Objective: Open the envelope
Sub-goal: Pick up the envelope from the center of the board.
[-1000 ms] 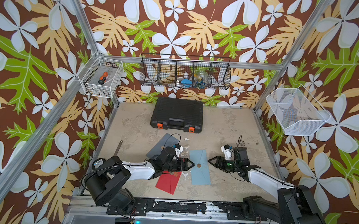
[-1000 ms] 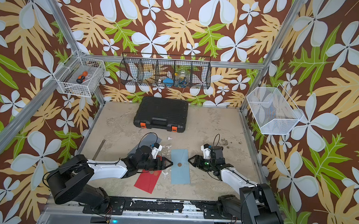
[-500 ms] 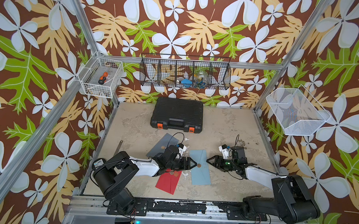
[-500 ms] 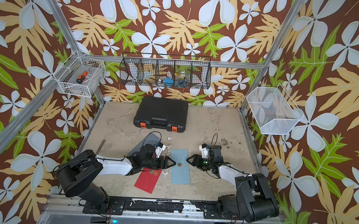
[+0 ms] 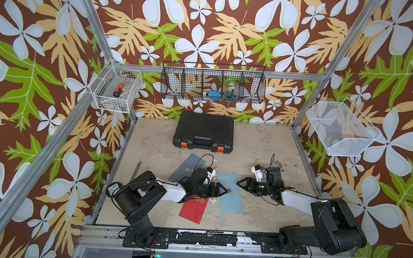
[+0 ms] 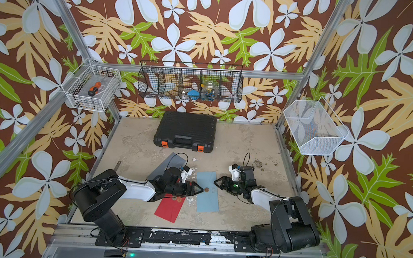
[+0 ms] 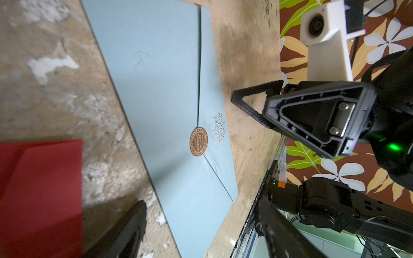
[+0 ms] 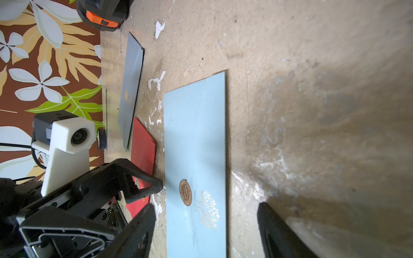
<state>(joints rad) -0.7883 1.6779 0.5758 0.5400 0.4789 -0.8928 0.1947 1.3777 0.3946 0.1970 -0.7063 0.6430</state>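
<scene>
- Between the two arms on the tabletop (image 5: 260, 141), the light blue envelope (image 5: 231, 200) lies flat, its flap closed under a round brown seal (image 7: 198, 141).
- Low at one long edge, the left gripper (image 6: 198, 189) has its jaws spread and empty.
- Opposite, the right gripper (image 6: 217, 181) is just beside the other edge, jaws likewise apart, holding nothing.
- Nearby lie a red envelope (image 5: 193, 209) and a grey envelope (image 5: 186, 165).

The left claw (image 5: 222, 190) has reached forward to the edge of the blue envelope (image 5: 231, 200); the right claw (image 5: 240, 183) has crept closer from the opposite side.
</scene>
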